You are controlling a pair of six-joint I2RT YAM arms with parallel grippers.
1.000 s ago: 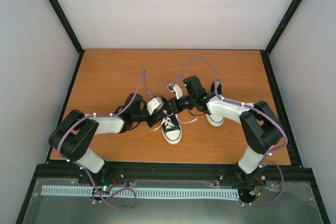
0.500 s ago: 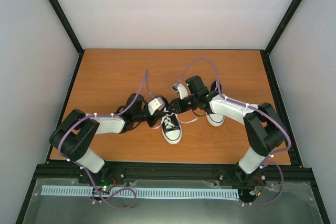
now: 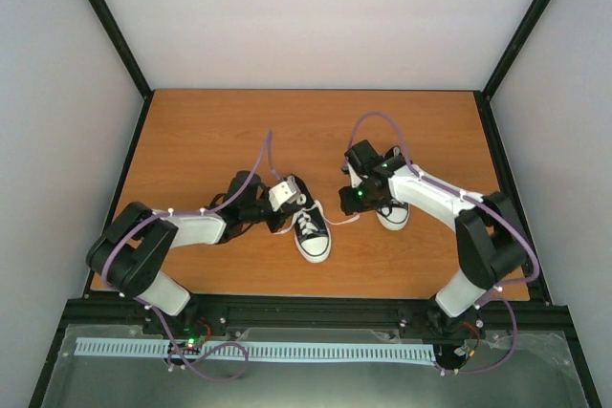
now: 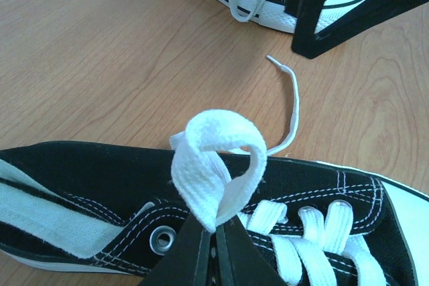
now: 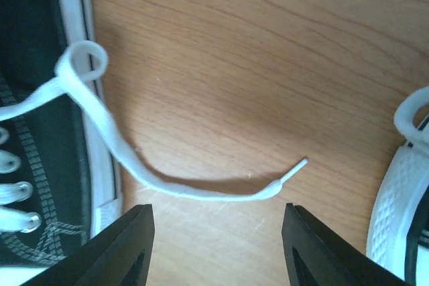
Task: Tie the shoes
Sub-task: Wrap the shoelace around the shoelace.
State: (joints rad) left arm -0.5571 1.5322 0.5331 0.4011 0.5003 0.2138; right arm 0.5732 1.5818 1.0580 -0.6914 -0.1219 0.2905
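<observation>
Two arms reach in from the near edge, elbows flared outward, forearms converging over the middle of the table (image 3: 191, 140). The left arm (image 3: 201, 226) lies low, its white forearm running toward 3 o'clock. The left gripper (image 4: 214, 231) has its jaws pressed together on a lace loop (image 4: 216, 159). That's a flat white woven band folded into a soft arch, pinched at its base and standing up by the eyelet row.

The right arm (image 3: 430, 200) bends back toward 9 o'clock, wrist tipped down. The right gripper (image 5: 216, 213) hangs with its black fingers well apart and nothing between them. It is above a loose lace end (image 5: 201, 191) that curves across the bare wood to a thin tip.

The centre shoe (image 3: 312, 232) sits mid-table, its long axis roughly 12 to 6 in the overhead view. Its white rubber toe cap faces 6 o'clock and its heel is at 12, by the left gripper. It's black canvas with white stitching, metal eyelets and flat white laces crossing the tongue.

The second shoe (image 3: 392, 217) stands near, at 3 o'clock of the first, mostly under the right arm. Its white toe shows, also toward 6 o'clock. The right wrist view catches diamond-textured white rubber on its edge. The table is smooth orange-brown wood grain.
</observation>
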